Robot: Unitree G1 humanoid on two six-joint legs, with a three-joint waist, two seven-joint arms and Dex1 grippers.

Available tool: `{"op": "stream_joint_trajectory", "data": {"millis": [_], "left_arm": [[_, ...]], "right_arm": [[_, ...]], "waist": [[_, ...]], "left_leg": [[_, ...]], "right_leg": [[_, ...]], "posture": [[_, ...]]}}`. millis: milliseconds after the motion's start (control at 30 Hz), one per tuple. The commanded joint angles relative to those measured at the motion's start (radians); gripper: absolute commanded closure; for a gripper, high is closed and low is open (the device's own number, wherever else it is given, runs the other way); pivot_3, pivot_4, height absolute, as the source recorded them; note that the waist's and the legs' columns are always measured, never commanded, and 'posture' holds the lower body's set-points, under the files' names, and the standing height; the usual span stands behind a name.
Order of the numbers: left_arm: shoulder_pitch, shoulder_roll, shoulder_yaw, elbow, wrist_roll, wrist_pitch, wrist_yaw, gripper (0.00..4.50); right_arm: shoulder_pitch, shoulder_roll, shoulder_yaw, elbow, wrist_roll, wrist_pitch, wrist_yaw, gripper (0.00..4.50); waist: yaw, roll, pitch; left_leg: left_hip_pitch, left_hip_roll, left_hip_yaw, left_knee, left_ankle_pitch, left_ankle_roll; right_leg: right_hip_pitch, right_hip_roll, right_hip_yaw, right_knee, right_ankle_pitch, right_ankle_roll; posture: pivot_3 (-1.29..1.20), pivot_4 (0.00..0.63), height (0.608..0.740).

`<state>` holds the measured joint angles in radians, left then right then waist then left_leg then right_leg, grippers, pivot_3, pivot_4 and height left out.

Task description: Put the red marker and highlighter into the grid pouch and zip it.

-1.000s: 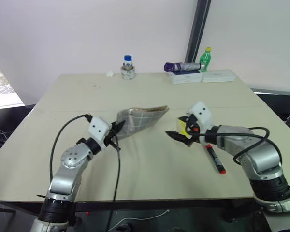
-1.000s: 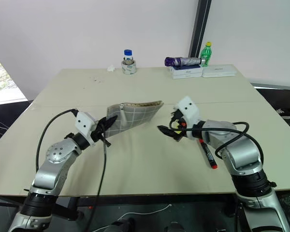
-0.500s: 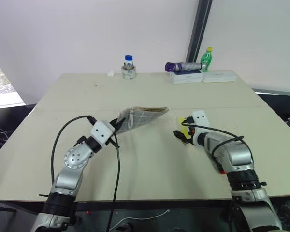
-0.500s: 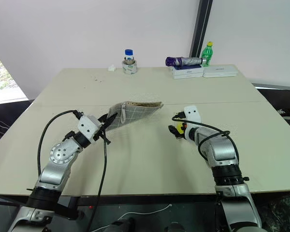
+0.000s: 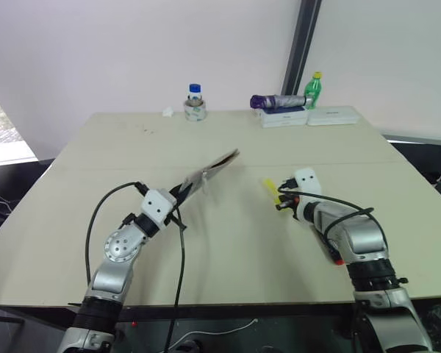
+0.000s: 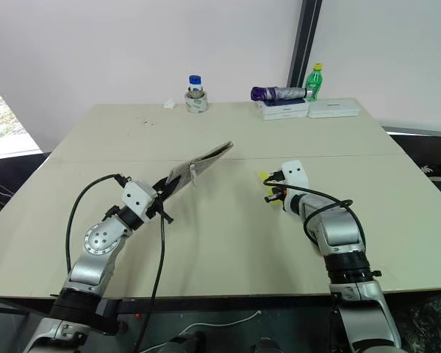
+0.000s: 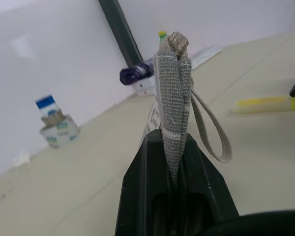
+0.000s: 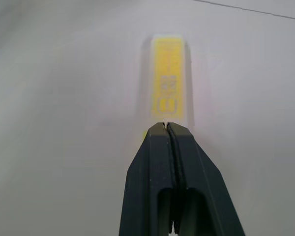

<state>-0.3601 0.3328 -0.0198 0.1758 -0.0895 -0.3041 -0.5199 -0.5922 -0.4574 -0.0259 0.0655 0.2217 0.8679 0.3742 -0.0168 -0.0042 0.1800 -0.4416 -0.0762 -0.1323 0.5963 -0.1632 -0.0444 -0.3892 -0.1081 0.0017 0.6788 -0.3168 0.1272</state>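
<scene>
Right wrist view: right hand (image 8: 165,129) shut at highlighter (image 8: 168,78); left hand (image 7: 173,147) clamps grid pouch (image 7: 173,93).

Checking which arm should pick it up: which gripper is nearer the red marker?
Right. The right gripper sits just beyond the red marker, which lies beside that arm; the left gripper, shut on the grid pouch, is across the table.

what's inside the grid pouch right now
Its inside is hidden: the grid pouch is seen edge-on, pinched in the left tool. The highlighter is outside it at the right tool, and the red marker lies on the table.
</scene>
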Motion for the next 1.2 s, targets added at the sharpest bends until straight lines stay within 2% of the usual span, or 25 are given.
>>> {"op": "stream_joint_trajectory", "data": {"millis": [33,133,167,233,367,800,900,967,1000,1200], "left_arm": [[-0.014,0.002,0.02,0.0,-0.029,-0.012,-0.011,4.5],[-0.015,0.001,0.018,0.0,-0.047,-0.004,-0.03,4.5],[-0.013,0.001,0.018,-0.002,-0.054,0.0,-0.04,4.5],[-0.009,0.004,0.015,-0.007,-0.063,0.007,-0.056,4.5],[0.013,0.014,0.001,-0.04,-0.105,0.033,-0.129,4.5],[0.076,0.051,0.02,-0.149,-0.182,0.107,-0.216,4.5],[0.08,0.054,0.02,-0.158,-0.184,0.101,-0.226,4.5],[0.079,0.057,0.016,-0.158,-0.178,0.093,-0.234,4.5],[0.077,0.059,0.012,-0.157,-0.172,0.088,-0.239,4.5],[0.054,0.065,-0.023,-0.114,-0.138,0.027,-0.288,4.5]], "right_arm": [[0.008,-0.039,-0.018,-0.077,0.014,0.009,0.036,4.45],[0.014,-0.045,-0.025,-0.091,0.02,0.002,0.054,4.45],[0.015,-0.047,-0.028,-0.097,0.024,-0.005,0.063,4.22],[0.018,-0.049,-0.03,-0.107,0.029,-0.007,0.078,3.62],[0.012,-0.026,-0.028,-0.087,0.01,-0.016,0.04,1.6],[-0.049,0.044,0.009,0.174,-0.046,-0.167,0.024,1.6],[-0.037,0.027,-0.006,0.138,-0.035,-0.154,0.044,2.37],[-0.022,-0.01,-0.016,0.083,-0.027,-0.137,0.073,3.4],[-0.012,-0.036,-0.02,0.05,-0.021,-0.127,0.097,3.62],[0.094,-0.274,-0.106,-0.201,0.09,-0.052,0.304,3.6]], "waist": [[0.0,0.0,0.0],[-0.003,0.0,0.0],[-0.004,0.0,0.0],[-0.003,0.0,0.0],[-0.002,0.0,0.0],[-0.003,0.0,0.0],[-0.003,0.0,0.0],[-0.002,0.0,0.0],[0.001,0.0,0.0],[0.005,0.0,0.0]], "left_leg": [[0.0,0.0,0.0,0.0,0.0,0.0],[0.0,0.0,0.0,0.0,0.0,0.0],[0.0,0.0,0.0,0.0,0.0,0.0],[0.0,0.0,0.0,0.0,0.0,0.0],[0.0,0.0,0.0,0.0,0.0,0.0],[0.0,0.0,0.0,0.0,0.0,0.0],[0.0,0.0,0.0,0.0,0.0,0.0],[0.0,0.0,0.0,0.0,0.0,0.0],[0.0,0.0,0.0,0.0,0.0,0.0],[0.0,0.0,0.0,0.0,0.0,0.0]], "right_leg": [[0.0,0.0,0.0,0.0,0.0,0.0],[0.0,0.0,0.0,0.0,0.0,0.0],[0.0,0.0,0.0,0.0,0.0,0.0],[0.0,0.0,0.0,0.0,0.0,0.0],[0.0,0.0,0.0,0.0,0.0,0.0],[0.0,0.0,0.0,0.0,0.0,0.0],[0.0,0.0,0.0,0.0,0.0,0.0],[0.0,0.0,0.0,0.0,0.0,0.0],[0.0,0.0,0.0,0.0,0.0,0.0],[0.0,-0.001,0.0,0.0,0.0,0.0]], "posture": [[0.0,0.15,0.736],[0.0,0.15,0.736],[0.0,0.15,0.736],[0.0,0.15,0.736],[0.0,0.15,0.736],[0.0,0.15,0.736],[0.0,0.15,0.736],[0.0,0.15,0.736],[0.0,0.15,0.736],[0.0,0.15,0.736]]}}
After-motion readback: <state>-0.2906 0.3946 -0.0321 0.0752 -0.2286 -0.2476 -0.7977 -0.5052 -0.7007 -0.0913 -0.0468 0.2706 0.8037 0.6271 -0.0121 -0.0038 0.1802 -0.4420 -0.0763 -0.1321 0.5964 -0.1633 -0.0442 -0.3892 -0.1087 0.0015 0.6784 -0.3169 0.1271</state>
